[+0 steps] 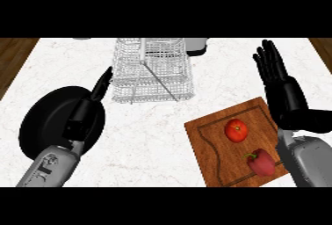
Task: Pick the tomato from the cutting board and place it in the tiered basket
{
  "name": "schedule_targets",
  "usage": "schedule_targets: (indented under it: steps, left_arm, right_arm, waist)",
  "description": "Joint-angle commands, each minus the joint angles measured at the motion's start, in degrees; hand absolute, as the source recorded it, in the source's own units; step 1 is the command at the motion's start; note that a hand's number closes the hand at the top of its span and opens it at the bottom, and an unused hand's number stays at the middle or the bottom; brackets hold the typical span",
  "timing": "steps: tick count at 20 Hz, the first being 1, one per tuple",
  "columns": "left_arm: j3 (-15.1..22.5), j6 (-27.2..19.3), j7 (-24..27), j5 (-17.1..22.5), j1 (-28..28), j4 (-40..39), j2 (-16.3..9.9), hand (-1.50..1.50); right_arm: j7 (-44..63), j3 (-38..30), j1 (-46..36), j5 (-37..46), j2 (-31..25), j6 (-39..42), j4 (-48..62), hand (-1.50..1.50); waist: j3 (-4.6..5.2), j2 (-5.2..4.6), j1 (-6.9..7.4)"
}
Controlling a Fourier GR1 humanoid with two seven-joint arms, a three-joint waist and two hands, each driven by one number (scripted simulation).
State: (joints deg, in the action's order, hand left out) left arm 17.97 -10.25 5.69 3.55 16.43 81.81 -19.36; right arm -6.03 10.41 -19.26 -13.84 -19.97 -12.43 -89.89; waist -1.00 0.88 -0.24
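Note:
A red tomato (236, 130) lies on the wooden cutting board (211, 151) at the lower right of the counter. The white wire tiered basket (151, 70) stands at the back centre. My right hand (280, 83) is raised with straight fingers just right of the board, above and beside the tomato, not touching it. My left hand (91, 105) is edge-on over the black frying pan, fingers straight, pointing toward the basket's left side and holding nothing.
A dark red bell pepper (261, 161) lies on the board in front of the tomato. A round black frying pan sits at the left under my left forearm. A grey object (196, 45) stands behind the basket. Wooden floor shows past both counter edges.

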Motion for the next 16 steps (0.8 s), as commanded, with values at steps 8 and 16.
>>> schedule_targets:
  steps: [8,16]
  left_arm:
    - [-5.0,-8.3,-5.9,3.8,-15.2,-5.6,4.4,0.00]
    - [-6.1,-8.9,-6.0,4.3,-17.9,-4.6,5.5,0.00]
  right_arm:
    - [4.4,-17.3,4.3,2.8,-11.9,-8.0,10.8,-1.50]
    - [-2.9,-20.2,11.3,-8.1,-6.6,1.3,3.5,-1.50]
  waist:
    - [1.17,-1.66,-0.89]
    - [0.98,-0.63,-0.85]
